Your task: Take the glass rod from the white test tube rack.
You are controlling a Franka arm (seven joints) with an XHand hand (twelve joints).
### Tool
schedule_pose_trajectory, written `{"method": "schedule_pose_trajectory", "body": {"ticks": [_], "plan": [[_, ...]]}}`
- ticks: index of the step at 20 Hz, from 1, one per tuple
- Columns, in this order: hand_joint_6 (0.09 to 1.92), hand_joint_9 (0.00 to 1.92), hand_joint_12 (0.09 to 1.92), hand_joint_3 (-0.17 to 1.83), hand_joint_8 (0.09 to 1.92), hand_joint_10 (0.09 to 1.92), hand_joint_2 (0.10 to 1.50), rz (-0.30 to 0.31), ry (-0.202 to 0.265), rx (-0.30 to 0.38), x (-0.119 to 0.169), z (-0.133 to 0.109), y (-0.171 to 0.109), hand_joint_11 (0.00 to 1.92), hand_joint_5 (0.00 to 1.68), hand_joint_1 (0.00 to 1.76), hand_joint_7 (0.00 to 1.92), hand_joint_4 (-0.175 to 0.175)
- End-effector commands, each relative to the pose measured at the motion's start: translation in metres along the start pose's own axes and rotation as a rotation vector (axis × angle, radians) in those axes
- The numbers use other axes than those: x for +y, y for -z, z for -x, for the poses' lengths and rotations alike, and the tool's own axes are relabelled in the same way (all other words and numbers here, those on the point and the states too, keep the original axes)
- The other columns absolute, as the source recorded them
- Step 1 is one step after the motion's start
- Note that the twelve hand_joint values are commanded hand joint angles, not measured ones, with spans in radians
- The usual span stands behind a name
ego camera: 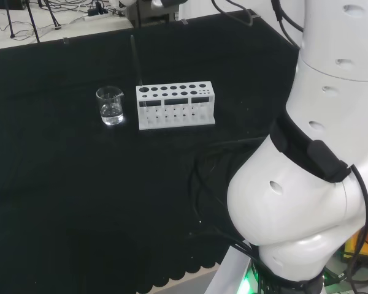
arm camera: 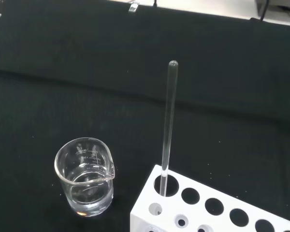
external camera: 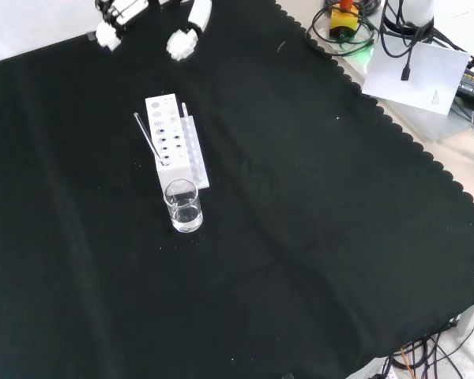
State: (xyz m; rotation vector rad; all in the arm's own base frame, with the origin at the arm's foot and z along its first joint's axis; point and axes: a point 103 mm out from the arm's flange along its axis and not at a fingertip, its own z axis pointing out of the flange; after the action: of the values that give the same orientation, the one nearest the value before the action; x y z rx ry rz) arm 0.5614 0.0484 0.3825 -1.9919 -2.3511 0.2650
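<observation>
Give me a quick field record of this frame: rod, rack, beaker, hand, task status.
rod: glass rod stands near upright in a corner hole of the rack, at the end nearest the beaker
rack: white test tube rack on the black cloth, other holes look empty
beaker: small clear beaker beside the rack's rod end, apart from it, with a little clear liquid
hand: hand at the top of the front view, beyond the rack's far end, touching nothing; fingers unclear
task status: rod not yet taken
</observation>
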Motion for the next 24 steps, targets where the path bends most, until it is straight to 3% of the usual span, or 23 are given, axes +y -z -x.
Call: {"method": "schedule_pose_trajectory", "body": {"ticks": [1,14,24], "plan": [[0.09,0.40,1.44,0.45,0.95,0.91,1.03,-0.009,0.027,-0.017,0.026,0.004,-0.010,0.07,0.17,0.44,0.22,-0.169],[0.09,0.53,1.43,0.45,0.96,0.90,1.03,-0.036,0.021,0.009,0.050,0.021,-0.038,0.12,0.24,0.43,0.33,-0.175],[0.09,0.71,1.41,0.45,0.97,0.91,1.04,-0.039,0.033,0.024,0.063,0.027,-0.064,0.27,0.32,0.43,0.51,-0.175]]}}
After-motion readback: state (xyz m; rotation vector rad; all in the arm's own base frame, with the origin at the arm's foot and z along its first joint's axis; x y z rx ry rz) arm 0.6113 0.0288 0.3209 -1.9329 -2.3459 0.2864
